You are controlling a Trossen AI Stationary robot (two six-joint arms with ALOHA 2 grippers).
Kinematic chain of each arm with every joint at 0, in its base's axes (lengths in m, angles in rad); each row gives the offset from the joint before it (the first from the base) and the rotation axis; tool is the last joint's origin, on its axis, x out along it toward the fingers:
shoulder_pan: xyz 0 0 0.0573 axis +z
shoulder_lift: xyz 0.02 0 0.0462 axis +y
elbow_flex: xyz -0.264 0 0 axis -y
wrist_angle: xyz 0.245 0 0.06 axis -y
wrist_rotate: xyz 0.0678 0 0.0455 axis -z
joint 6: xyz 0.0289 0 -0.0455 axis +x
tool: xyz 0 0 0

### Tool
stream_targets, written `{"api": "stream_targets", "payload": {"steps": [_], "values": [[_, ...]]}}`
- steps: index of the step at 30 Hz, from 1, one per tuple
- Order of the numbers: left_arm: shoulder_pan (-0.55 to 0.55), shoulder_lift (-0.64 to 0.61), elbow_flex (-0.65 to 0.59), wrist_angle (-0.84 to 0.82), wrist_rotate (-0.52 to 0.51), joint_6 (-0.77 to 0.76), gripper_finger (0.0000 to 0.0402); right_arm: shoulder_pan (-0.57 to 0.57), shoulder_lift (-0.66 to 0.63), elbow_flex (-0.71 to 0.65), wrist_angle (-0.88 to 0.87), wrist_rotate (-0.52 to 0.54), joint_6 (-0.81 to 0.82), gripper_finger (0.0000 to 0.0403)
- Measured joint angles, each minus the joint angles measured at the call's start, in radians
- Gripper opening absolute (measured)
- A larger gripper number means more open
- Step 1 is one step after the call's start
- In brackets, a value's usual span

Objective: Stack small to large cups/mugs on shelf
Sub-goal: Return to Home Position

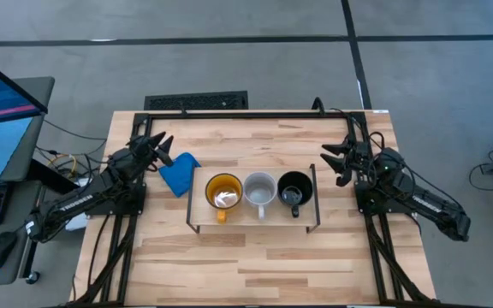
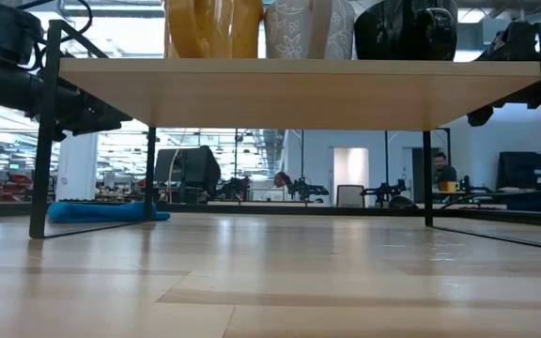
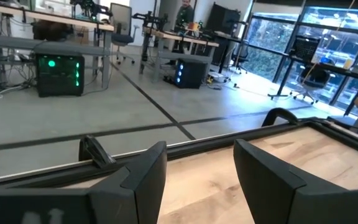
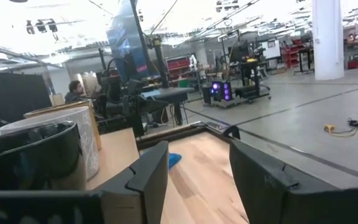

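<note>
The yellow mug point(image 1: 223, 192), grey mug point(image 1: 260, 190) and black mug point(image 1: 295, 189) are standing in a row on the shelf point(image 1: 255, 222). The yellow one is sitting at the left end and the black one at the right. The left tool point(image 1: 157, 144) is hanging spread and empty near the blue cloth point(image 1: 179, 172). The right tool point(image 1: 330, 160) is hovering spread and empty beside the shelf's right end.

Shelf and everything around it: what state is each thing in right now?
Shelf: standing, three mugs on top.
Yellow mug: upright.
Grey mug: upright, middle.
Black mug: upright.
Cloth: crumpled, beside shelf.
Left end effector: open, empty.
Right end effector: open, empty.
</note>
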Motion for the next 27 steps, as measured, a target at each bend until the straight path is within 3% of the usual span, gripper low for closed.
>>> {"api": "stream_targets", "payload": {"steps": [27], "values": [[0.000,0.000,0.000,-0.008,0.010,0.026,0.0179,0.000,0.000,0.000,-0.045,0.001,-0.017,0.0192]]}}
